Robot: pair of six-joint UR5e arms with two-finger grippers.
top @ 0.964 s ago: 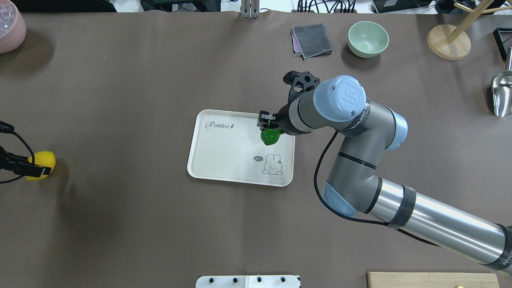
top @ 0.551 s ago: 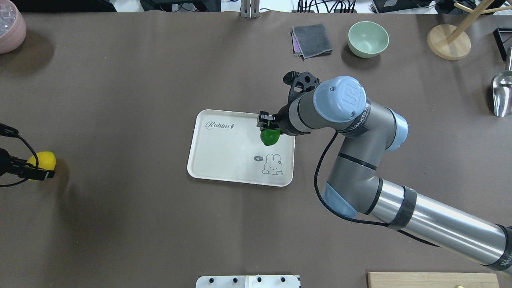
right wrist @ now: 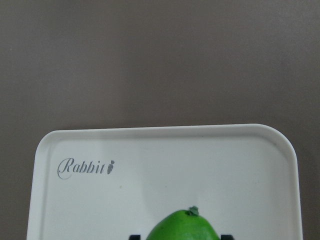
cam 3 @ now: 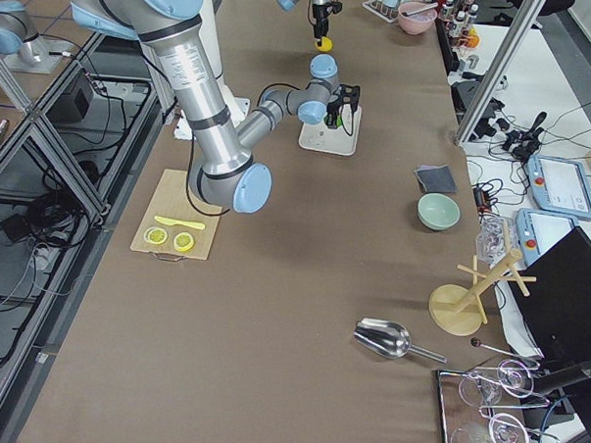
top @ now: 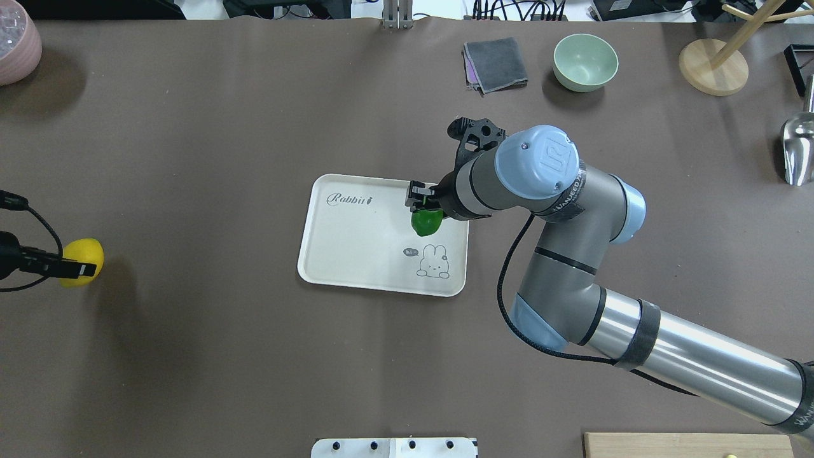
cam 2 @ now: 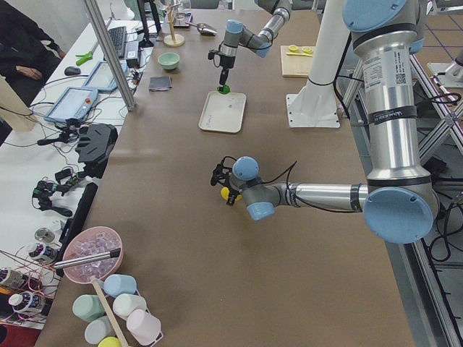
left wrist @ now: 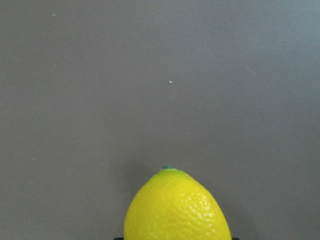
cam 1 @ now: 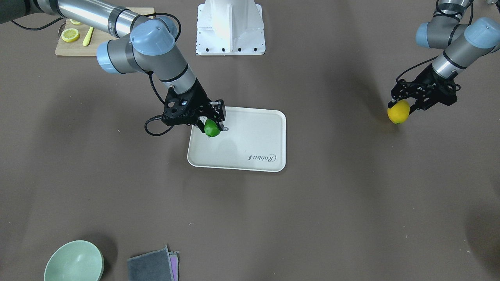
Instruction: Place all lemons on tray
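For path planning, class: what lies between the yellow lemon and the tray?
Only bare brown table, seen in the overhead view, separates the yellow lemon from the tray.

Only brown tabletop (top: 203, 242) lies between the bright yellow lemon (top: 84, 270), gripped by the left gripper (cam 1: 404, 106), and the cream-white rectangular tray (top: 356, 254). The right gripper (cam 1: 213, 121), clamping a glossy green lemon (top: 427, 221), and its grey arm (top: 540, 191) block the tray's far right corner; its left half is free.
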